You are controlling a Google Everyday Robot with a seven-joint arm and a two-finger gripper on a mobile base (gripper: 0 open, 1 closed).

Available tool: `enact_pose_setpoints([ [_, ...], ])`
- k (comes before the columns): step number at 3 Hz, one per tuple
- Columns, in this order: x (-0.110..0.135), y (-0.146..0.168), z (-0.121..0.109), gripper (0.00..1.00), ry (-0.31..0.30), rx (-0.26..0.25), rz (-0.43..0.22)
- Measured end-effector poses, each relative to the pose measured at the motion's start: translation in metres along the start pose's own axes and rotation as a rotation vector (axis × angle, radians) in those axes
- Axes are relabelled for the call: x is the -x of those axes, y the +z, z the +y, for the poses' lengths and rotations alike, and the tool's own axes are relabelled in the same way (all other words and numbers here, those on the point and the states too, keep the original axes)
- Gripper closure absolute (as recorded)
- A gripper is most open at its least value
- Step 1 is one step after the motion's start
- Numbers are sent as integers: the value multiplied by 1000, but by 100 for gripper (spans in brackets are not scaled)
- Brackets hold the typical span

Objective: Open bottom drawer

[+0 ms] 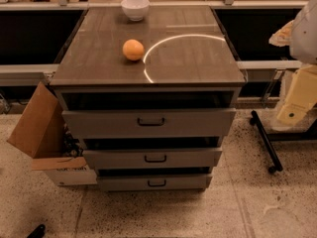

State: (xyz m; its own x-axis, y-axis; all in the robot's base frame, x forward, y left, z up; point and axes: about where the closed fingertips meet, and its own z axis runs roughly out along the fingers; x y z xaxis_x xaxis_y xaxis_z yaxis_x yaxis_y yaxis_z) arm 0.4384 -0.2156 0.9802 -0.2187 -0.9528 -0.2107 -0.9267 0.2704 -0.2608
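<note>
gripper [298, 98] hung at 3 o'clock edge, grip state unreadable | bottom drawer [154, 182] sat at 6 o'clock, well apart from gripper | orange [133, 49] lay on surface [193, 58], 12 o'clock

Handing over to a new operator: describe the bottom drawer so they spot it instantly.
Left of the gripper at the right edge stands a grey cabinet with an orange on top. The bottom drawer sits nearest the floor, its front the narrowest of three.
</note>
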Motion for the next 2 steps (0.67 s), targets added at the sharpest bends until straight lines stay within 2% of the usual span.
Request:
enact_pose_setpoints([
  [1,0,0,0,0,0,0,0],
  [2,-1,22,15,0,-8,25,-39],
])
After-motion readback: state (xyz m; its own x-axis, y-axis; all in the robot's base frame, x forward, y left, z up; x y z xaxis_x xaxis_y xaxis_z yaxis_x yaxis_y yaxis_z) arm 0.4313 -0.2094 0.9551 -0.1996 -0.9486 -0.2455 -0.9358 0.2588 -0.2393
